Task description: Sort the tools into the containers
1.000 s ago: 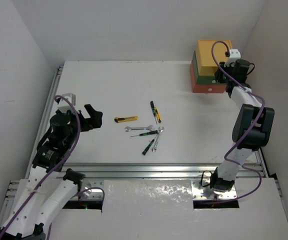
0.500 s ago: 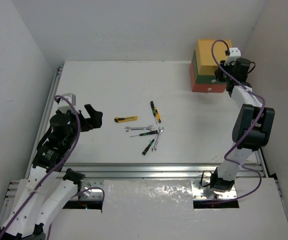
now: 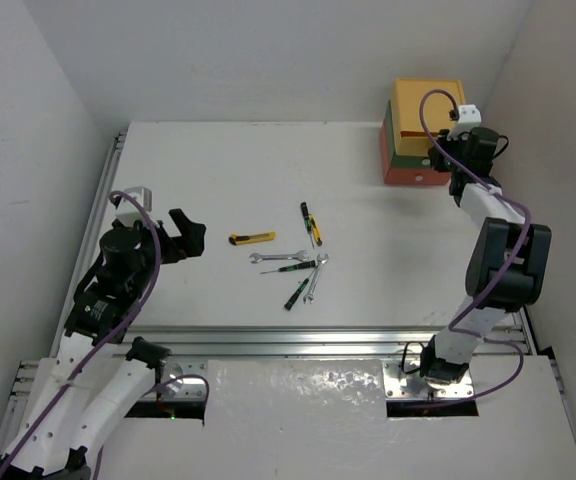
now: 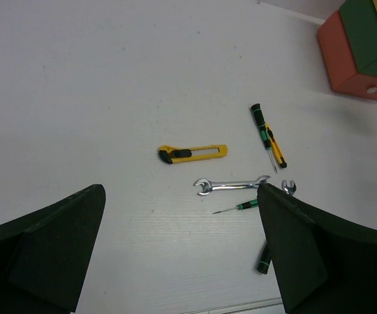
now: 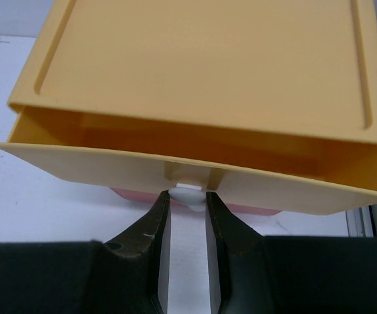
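Observation:
Three containers stand stacked at the far right: yellow drawer on top, green in the middle, orange-red at the bottom. My right gripper is shut on the yellow drawer's white knob; the drawer front stands a little out of its housing. The tools lie mid-table: a yellow-black utility knife, a yellow-black screwdriver, black-green screwdrivers, and two silver wrenches. My left gripper hangs open, left of the knife, holding nothing.
The stack sits close to the right wall and the table's far edge. An aluminium rail runs along the near edge of the table. The left wall stands near my left arm.
My right jaws have closed in on the white knob and the wrist has shifted slightly. The left arm and the tools have not moved.

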Tool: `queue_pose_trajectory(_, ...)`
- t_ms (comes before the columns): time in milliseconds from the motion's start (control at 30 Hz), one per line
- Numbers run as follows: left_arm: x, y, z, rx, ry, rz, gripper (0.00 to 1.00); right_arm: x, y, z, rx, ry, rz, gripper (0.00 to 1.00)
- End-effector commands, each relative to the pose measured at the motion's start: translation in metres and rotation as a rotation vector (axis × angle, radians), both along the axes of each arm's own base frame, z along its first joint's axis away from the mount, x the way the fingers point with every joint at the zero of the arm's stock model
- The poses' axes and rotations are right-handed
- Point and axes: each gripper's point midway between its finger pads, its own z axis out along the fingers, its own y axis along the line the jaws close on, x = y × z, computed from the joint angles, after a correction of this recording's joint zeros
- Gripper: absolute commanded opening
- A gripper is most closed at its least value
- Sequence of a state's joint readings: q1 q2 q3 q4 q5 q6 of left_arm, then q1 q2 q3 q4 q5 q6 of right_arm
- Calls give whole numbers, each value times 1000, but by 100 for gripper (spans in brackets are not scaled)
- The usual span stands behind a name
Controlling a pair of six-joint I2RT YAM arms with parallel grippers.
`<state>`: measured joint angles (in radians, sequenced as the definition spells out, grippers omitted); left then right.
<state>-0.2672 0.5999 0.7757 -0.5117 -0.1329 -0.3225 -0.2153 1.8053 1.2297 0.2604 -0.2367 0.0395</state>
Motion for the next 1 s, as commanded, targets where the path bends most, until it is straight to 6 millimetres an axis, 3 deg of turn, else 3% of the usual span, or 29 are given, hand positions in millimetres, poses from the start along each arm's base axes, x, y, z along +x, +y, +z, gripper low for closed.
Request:
queue_pose_trajectory(0, 3, -5, 14, -13, -62, -23, 100, -14, 13, 17, 24, -65, 7, 12)
queue_pose_trajectory(233, 1, -6, 17, -15, -71, -29, 100, -45, 19, 25, 46, -108, -23, 12)
queue_pose_trajectory(400, 0, -7, 17, -16, -74, -33, 100, -64, 20, 28, 45, -119, -40, 21)
queue_pose_trajectory(433, -1, -7, 18, -17, -76, -33, 100, -66, 23, 27, 49, -115, -29, 29)
queue_pose_trajectory(467, -1, -7, 18, -17, -76, -33, 100, -67, 23, 28, 51, -115, -29, 29)
queue_pose_trajectory(500, -1, -8, 18, -17, -77, -35, 100, -67, 25, 30, 55, -115, -24, 49)
queue_pose_trajectory(567, -1, -8, 17, -17, -74, -36, 100, -69, 26, 33, 86, -98, -37, 76)
queue_pose_trajectory(600, 0, -8, 17, -16, -73, -36, 100, -69, 29, 34, 101, -94, -34, 82)
queue_pose_trajectory(767, 0, -8, 17, -15, -70, -31, 100, -81, 65, 30, 171, -7, -22, 85)
queue_pose_trajectory(800, 0, -7, 17, -16, -70, -28, 100, -85, 81, 23, 154, 26, -27, 88)
queue_pose_trajectory(867, 0, -7, 16, -15, -69, -25, 100, -93, 89, 21, 150, 49, -61, 98)
queue_pose_trajectory(900, 1, -7, 15, -13, -64, -24, 100, -102, 106, 12, 160, 104, -48, 99)
queue_pose_trajectory(967, 1, -6, 14, -12, -60, -20, 100, -114, 112, 11, 214, 135, -86, 99)
